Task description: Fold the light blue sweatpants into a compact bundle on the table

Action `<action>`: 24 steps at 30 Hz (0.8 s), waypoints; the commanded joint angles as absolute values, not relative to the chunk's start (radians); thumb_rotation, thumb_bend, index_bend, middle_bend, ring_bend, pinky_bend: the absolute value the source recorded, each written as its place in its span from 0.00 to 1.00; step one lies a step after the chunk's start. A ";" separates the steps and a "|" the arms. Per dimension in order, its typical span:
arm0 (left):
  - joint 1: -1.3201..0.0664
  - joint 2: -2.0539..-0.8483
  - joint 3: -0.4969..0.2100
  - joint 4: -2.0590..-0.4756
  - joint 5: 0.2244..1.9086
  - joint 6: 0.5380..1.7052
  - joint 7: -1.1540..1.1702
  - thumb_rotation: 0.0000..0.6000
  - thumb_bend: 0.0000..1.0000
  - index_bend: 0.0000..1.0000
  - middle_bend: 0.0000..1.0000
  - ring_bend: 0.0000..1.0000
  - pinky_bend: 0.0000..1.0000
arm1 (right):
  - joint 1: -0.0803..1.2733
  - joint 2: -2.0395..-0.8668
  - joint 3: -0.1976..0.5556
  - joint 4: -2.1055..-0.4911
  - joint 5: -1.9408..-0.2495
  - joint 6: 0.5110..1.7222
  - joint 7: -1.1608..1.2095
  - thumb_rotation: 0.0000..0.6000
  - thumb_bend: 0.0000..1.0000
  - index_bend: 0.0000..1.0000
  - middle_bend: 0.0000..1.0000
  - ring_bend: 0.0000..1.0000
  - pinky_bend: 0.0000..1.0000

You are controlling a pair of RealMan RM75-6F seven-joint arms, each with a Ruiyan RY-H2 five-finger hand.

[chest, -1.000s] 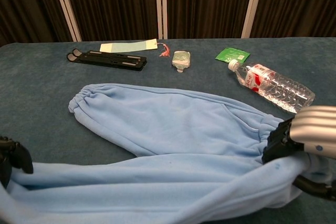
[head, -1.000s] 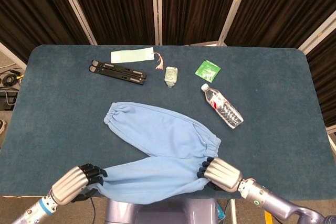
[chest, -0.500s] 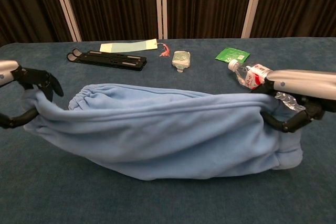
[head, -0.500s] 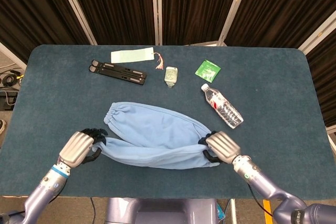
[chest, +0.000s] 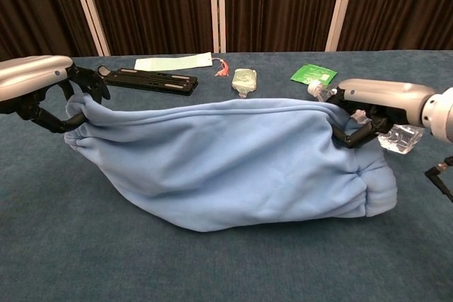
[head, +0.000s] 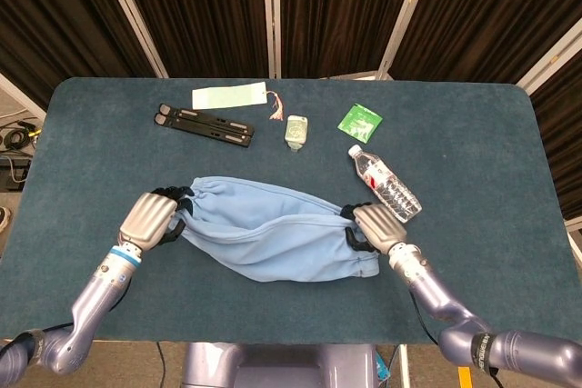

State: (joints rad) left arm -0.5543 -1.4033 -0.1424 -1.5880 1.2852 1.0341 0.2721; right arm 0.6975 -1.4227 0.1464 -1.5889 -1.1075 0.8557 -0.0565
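Two hands, one garment; left hand [head: 153, 217] gripping the left end of the light blue sweatpants [head: 273, 233], fingers curled into the gathered cloth; right hand [head: 374, 226] gripping the right end the same way, fingers closed on the fabric. Sweatpants doubled over lengthwise, stretched between both hands near the table's middle, top edge raised and taut in the chest view, lower fold resting on the dark blue tabletop [head: 473, 134]; elastic cuff showing beside the left hand, a bunched end below the right. Plastic water bottle [head: 385, 184] lying on its side just beyond the right hand, close to its back, contact hard to judge. Farther back: green packet [head: 360, 122] right of centre; small clear bottle [head: 296, 130] near the middle; black folding stand [head: 204, 125] to the left; pale green tag [head: 229, 95] with a red tassel behind it, against the far edge. Dark curtains [head: 209, 6] beyond the table.
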 commanded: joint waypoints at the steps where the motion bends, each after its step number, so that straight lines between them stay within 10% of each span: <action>1: -0.590 -1.433 -0.174 -1.544 1.225 0.997 0.316 1.00 0.56 0.58 0.24 0.25 0.33 | 0.717 -1.462 0.171 -1.540 -1.057 0.846 -0.081 1.00 0.54 0.70 0.35 0.31 0.27; 20: -0.747 -1.586 -0.236 -1.307 0.966 0.891 0.489 1.00 0.56 0.50 0.18 0.19 0.28 | 0.769 -1.618 0.227 -1.351 -0.848 0.886 -0.225 1.00 0.54 0.69 0.35 0.29 0.25; 22: -0.757 -1.594 -0.235 -1.294 0.947 0.878 0.500 1.00 0.55 0.38 0.10 0.12 0.25 | 0.770 -1.624 0.229 -1.345 -0.841 0.890 -0.232 1.00 0.54 0.60 0.32 0.28 0.22; 24: -0.764 -1.602 -0.236 -1.284 0.929 0.867 0.501 1.00 0.53 0.15 0.02 0.04 0.17 | 0.769 -1.628 0.227 -1.344 -0.839 0.894 -0.239 1.00 0.44 0.30 0.20 0.18 0.10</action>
